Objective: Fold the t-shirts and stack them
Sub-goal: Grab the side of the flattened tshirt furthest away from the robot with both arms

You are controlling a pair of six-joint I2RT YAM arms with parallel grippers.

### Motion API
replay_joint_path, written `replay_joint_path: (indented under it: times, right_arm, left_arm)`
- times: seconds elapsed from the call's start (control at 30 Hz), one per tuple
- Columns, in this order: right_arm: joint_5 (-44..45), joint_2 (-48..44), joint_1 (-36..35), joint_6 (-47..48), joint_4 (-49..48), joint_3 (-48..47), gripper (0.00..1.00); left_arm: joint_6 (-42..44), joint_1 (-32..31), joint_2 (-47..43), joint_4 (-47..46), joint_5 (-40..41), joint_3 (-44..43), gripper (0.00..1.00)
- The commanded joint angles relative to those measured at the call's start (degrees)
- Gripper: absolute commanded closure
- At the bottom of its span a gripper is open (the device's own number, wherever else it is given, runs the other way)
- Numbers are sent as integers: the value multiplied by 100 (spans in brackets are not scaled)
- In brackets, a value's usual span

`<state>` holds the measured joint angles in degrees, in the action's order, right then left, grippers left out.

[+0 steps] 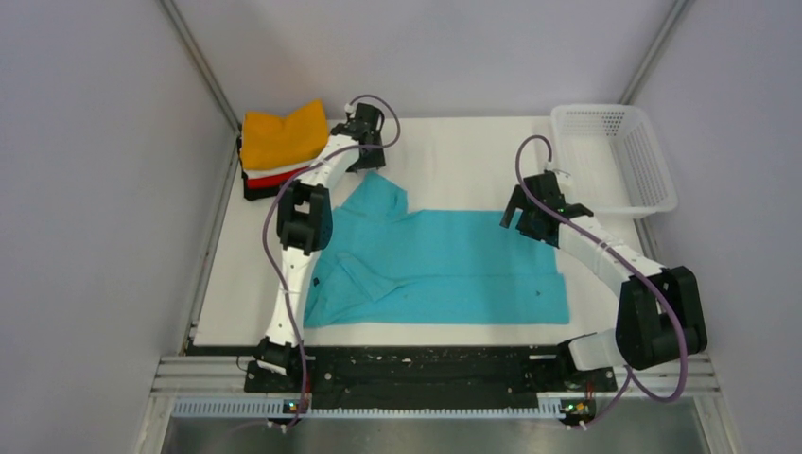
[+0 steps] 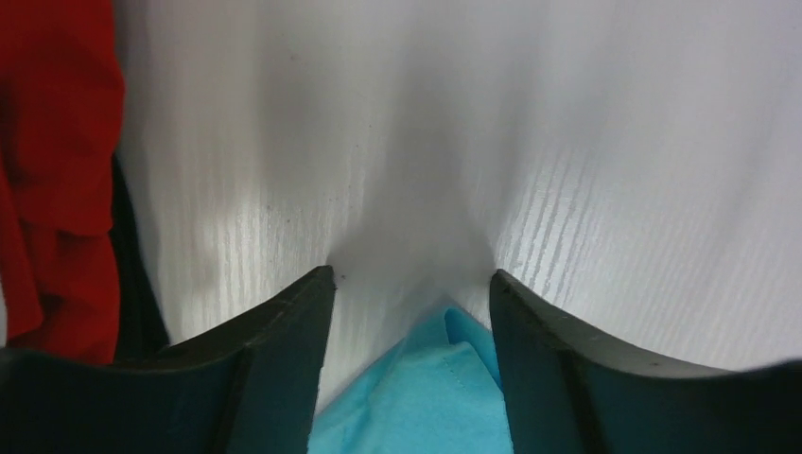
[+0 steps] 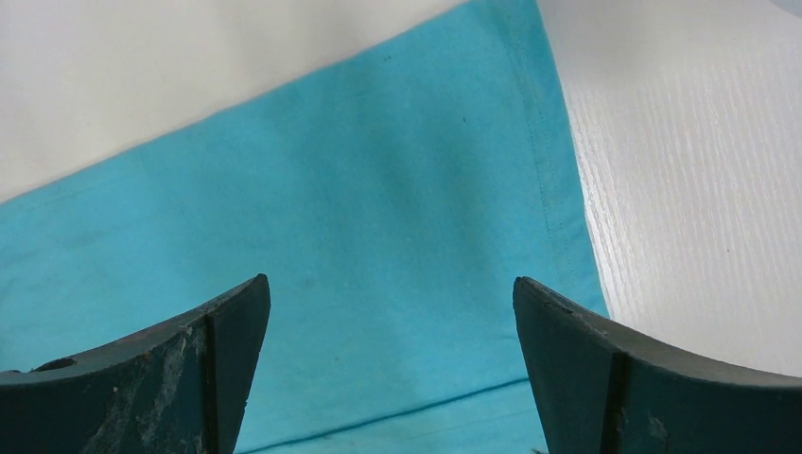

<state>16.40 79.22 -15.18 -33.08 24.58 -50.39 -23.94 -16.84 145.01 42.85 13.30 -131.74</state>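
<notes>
My left gripper [image 2: 411,279] stands spread over the ribbed white table [image 2: 586,142]. A pointed corner of the smooth teal t-shirt [image 1: 454,260] shows between its fingers, unpinched. My right gripper [image 3: 392,284] gapes wide above that shirt's stitched hem. The shirt lies mid-table, rumpled at its left end. A puffy orange t-shirt [image 1: 282,134] sits folded at the far-left corner.

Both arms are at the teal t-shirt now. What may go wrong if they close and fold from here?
1. Only a tip of the teal t-shirt lies between the open left fingers, so a grasp may slip off.
2. The stack topped by the orange t-shirt sits close beside the left arm; a sideways move might push it.
3. The open right fingers hang over flat cloth near the hem and may pinch too little.
</notes>
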Motion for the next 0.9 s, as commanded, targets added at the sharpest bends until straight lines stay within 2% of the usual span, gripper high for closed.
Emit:
replay_joint_path:
  times: [0.0, 0.07, 0.17, 0.3, 0.33, 0.5, 0.77, 0.87]
  right_arm:
    - [207, 54, 49, 67, -196, -163, 2]
    - [225, 102, 78, 89, -194, -196, 2]
    - [283, 181, 94, 108, -194, -232, 2]
    - [374, 277, 143, 115, -202, -310, 2]
    - [407, 316, 158, 112, -216, -359, 2]
    - [565, 735, 208, 148, -244, -735, 2]
    - [1267, 1740, 209, 160, -35, -1572, 3]
    - [1280, 2006, 218, 129, 65, -1818, 4]
  left_arm:
    - [-9, 23, 2, -181, -76, -166, 40]
    - [25, 22, -51, -126, -133, -10, 46]
    - [216, -20, -161, -179, -486, 311, 70]
    - [416, -117, -187, 31, -508, 418, 91]
    - [424, -133, -197, 76, -493, 441, 100]
    - [522, -134, -450, 146, -366, 649, 100]
    - [434, -135, -2013, -728, -609, 2120, 100]
    - [435, -133, -2215, -777, -625, 2253, 100]
